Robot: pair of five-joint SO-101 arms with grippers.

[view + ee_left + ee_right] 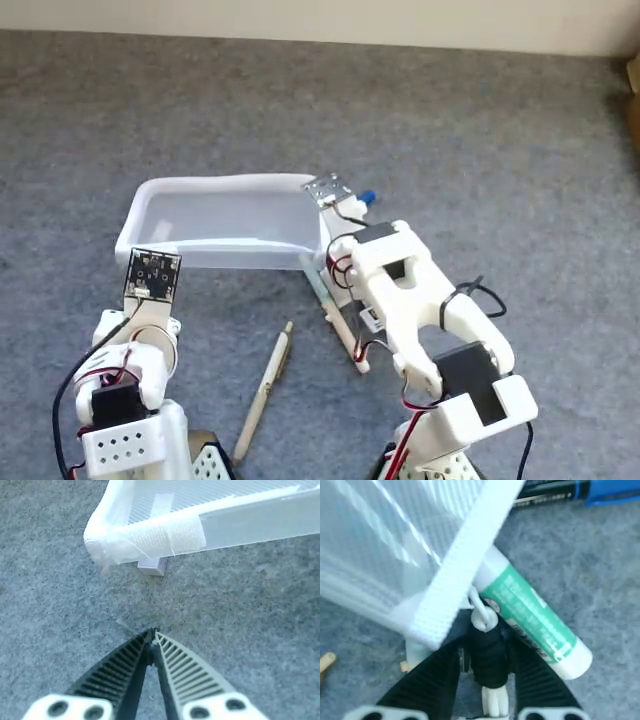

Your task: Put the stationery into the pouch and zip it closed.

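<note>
The right hand [487, 647] pinches the black zipper pull [488, 666] at one end of the pouch [215, 220], with the glue stick [535, 620] just beside it. The left hand [153, 639], closed and empty, sits near the pouch's opposite corner. A pen [265, 385] lies on the carpet [450, 130] between the arms.

A: What are the arms made of?
B: White printed plastic on both the left arm [140, 350] and the right arm [400, 275], with black servo blocks [470, 372] set in.
A: Wiring?
B: A black cable [62, 410] loops beside the left base. Thin red and black wires [345, 265] run along the right arm's joints.
A: And the grippers?
B: The left gripper [152, 632] has tapered, ribbed fingers [117, 665], one black and one grey-green, on white mounts with dark round holes. The right gripper [488, 642] has ribbed black fingers.
A: Anything else?
B: A small black square board [152, 273], dotted with pale points, on the left wrist.
</note>
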